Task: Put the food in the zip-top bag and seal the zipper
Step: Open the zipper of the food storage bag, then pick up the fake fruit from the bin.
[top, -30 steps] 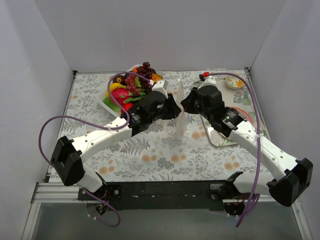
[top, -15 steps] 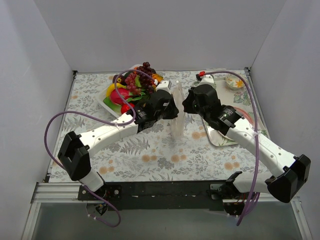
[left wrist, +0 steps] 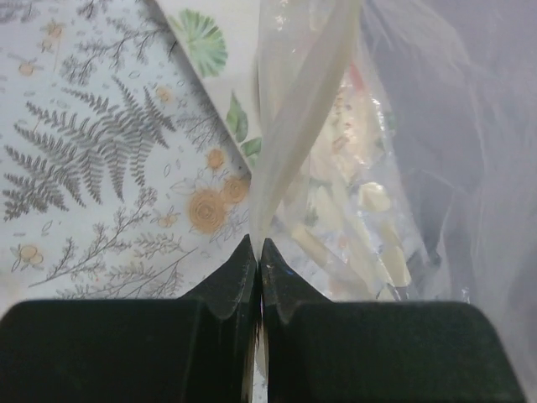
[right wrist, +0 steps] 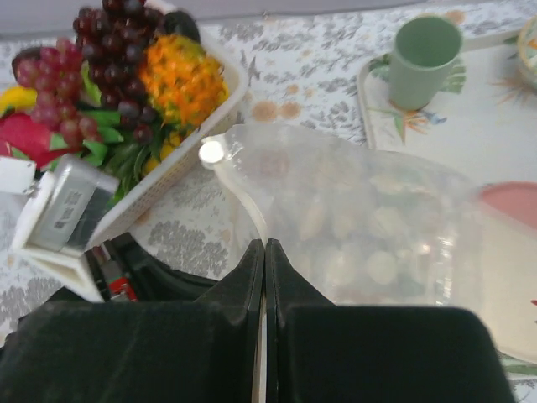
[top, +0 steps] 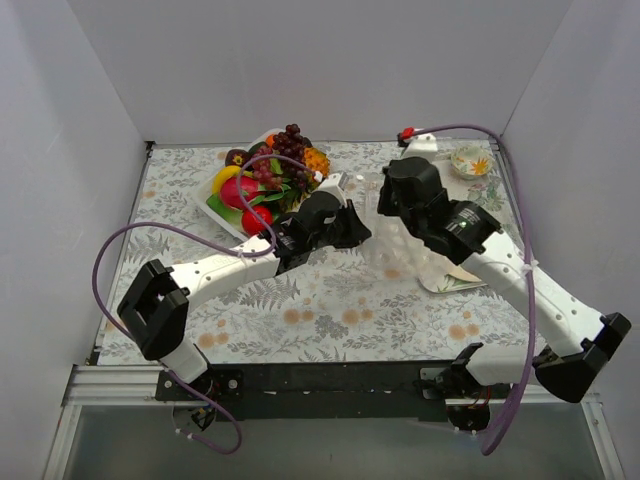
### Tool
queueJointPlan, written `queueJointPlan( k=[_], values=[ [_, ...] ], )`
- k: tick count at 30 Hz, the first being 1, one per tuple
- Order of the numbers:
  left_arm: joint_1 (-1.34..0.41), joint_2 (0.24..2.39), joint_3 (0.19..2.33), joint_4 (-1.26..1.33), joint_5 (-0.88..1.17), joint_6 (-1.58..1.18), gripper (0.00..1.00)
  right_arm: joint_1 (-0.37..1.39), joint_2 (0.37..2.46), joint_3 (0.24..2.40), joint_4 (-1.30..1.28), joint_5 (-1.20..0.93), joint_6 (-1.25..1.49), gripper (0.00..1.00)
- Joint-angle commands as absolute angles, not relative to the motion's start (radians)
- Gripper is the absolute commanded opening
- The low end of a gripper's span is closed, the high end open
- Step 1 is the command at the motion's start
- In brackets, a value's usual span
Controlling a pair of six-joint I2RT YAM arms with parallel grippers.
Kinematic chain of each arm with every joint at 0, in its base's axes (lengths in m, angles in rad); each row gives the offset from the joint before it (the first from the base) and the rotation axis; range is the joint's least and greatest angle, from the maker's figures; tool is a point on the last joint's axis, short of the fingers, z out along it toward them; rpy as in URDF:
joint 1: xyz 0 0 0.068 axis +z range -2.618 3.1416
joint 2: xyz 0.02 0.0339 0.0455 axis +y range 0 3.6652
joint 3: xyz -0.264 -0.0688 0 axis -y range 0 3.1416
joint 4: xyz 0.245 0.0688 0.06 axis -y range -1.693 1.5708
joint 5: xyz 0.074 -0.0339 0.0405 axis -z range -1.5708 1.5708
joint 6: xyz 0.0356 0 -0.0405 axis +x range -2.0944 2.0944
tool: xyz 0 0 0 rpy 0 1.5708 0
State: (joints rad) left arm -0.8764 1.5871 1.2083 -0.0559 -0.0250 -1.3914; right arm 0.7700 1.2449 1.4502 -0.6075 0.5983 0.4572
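Note:
The clear zip-top bag (top: pixel 398 250) hangs between my two grippers, slumped to the right over the patterned tray. Pale pieces show through it (left wrist: pixel 369 201). My left gripper (top: pixel 357 228) is shut on the bag's edge strip (left wrist: pixel 289 126). My right gripper (top: pixel 384 208) is shut on the zipper strip (right wrist: pixel 243 197), near its white end tab (right wrist: pixel 211 152). The rest of the food lies in the white food tray (right wrist: pixel 168 168) at the back left: purple grapes (top: pixel 292 135), a red fruit (top: pixel 240 190) and orange and green pieces (right wrist: pixel 180 75).
A patterned tray (top: pixel 450 280) lies at the right, partly under the bag. On it stand a green cup (right wrist: pixel 426 49) and a pink plate (right wrist: pixel 512 206). A small flowered bowl (top: pixel 468 162) sits at the back right. White walls close in three sides.
The bag stood upright and narrow between the grippers; now it has swung right and spread out. Both grippers have shifted right, the left one closing and the right one staying shut on it.

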Motion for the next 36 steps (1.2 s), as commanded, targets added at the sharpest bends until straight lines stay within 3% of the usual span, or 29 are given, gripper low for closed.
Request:
queueJointPlan(
  k=[1,12,20,24,28,36],
  values=[
    [-0.868,1.597,1.114,-0.046,-0.078,-1.43,0.0,0.833,1.341,1.304,-0.51,0.54,0.501,0.01],
    [-0.845,1.582,0.936,-0.202,-0.305,-1.466,0.0,0.787,1.379,1.134,-0.379,0.492,0.545,0.01],
    [-0.845,1.531,0.94,-0.16,-0.241,-1.399,0.01,0.775,1.331,1.141,-0.331,0.419,0.545,0.01],
    [-0.845,1.5,0.989,-0.149,-0.178,-1.385,0.27,0.775,1.354,1.147,-0.331,0.402,0.551,0.01],
    [-0.845,1.45,1.017,-0.166,-0.17,-1.384,0.4,0.775,1.353,1.134,-0.307,0.39,0.56,0.01],
    [-0.841,1.338,1.037,-0.259,-0.225,-1.402,0.56,0.773,1.381,1.141,-0.279,0.364,0.569,0.01]
  ],
)
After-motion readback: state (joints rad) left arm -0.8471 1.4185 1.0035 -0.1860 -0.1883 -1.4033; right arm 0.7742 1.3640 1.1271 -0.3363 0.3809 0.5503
